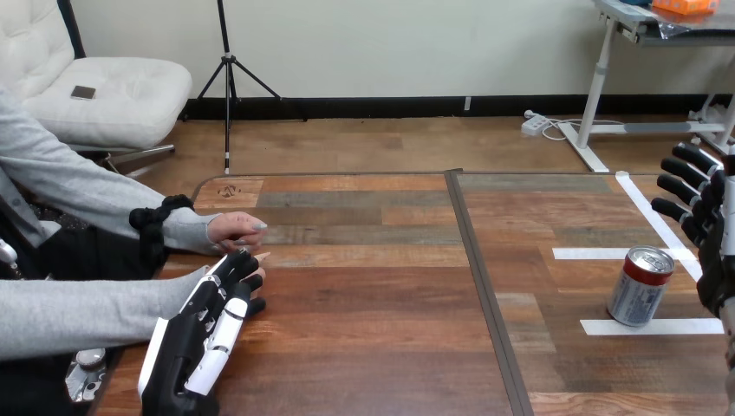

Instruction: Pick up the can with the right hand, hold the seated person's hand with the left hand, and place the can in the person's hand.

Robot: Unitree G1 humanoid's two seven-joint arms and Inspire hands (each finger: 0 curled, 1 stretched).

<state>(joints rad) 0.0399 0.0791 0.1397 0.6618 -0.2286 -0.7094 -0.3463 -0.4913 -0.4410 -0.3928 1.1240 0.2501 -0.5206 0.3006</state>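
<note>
The can [640, 286] is standing upright on the right half of the wooden table [373, 347], its base sitting on a strip of white tape [650, 327] (one of several strips marking out a box there). The robot's right hand [714, 260] is hovering just beside the can at the view's right edge, its fingers [685, 186] spreading wide and straight, gripping nothing and not touching the can. On the left side, the robot's left hand [201, 342] is lying over the nearer of the person's hands, one fingertip [260, 256] of which is poking out past it; the robot's fingers are reaching out nearly straight across it rather than wrapping round. The person's other hand [236, 230] is resting on the table just beyond.
</note>
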